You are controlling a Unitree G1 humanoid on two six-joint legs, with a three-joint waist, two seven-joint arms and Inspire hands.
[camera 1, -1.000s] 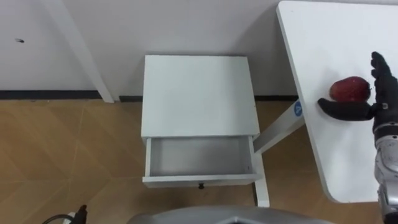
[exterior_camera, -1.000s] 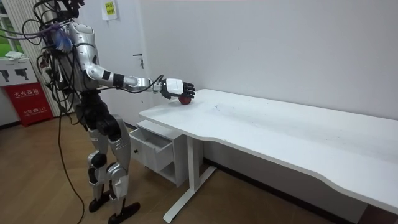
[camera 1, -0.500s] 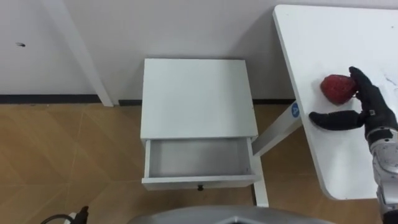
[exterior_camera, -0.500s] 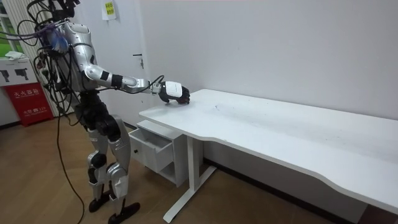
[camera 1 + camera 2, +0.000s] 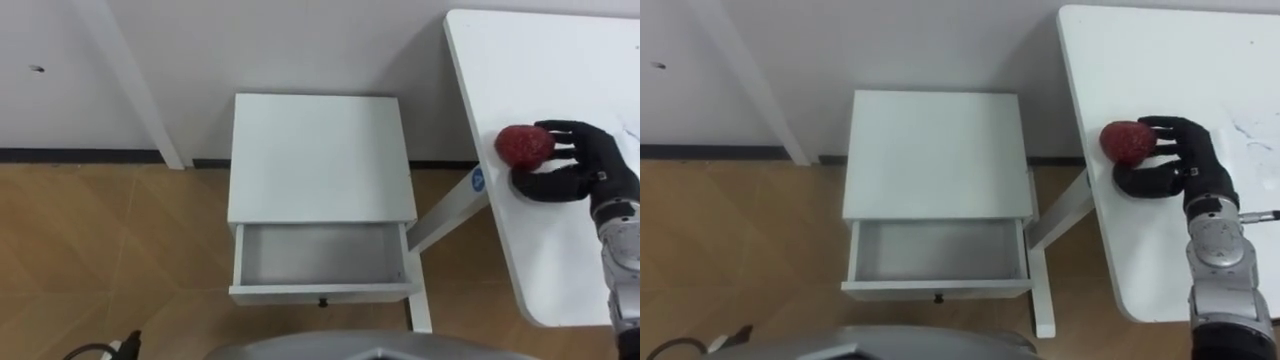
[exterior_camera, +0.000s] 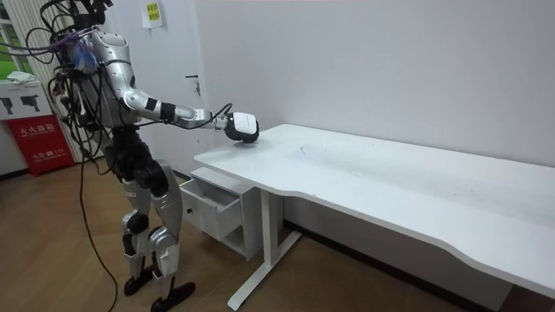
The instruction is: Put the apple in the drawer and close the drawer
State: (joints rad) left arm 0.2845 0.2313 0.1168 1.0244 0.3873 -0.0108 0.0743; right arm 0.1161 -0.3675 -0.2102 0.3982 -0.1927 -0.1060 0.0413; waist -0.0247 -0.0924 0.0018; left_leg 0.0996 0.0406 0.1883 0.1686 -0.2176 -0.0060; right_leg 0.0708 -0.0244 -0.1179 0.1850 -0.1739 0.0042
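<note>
Since a second ago the apple has shifted toward the table edge nearest the cabinet, and my right hand has gone from lying wide beside it to closing on it. Fingers now reach the apple's side and the thumb lies low beside it, so I read the hand as still closing on the fruit. The apple still sits on the tabletop, not lifted, close to the edge. That spot suits me: it shortens the carry to the drawer, which stands pulled out of the cabinet front with its inside bare, down and to the left of the table corner. It is left open so the apple can drop straight in; the knob faces me, ready for a push afterwards. In the room view I stand at the table's end with the cabinet before my legs and the right arm stretched out over the table. Writing: a round blue sticker under the table edge, a small sign high on the wall, and a red board behind me all carry print, none of it legible from here.
</note>
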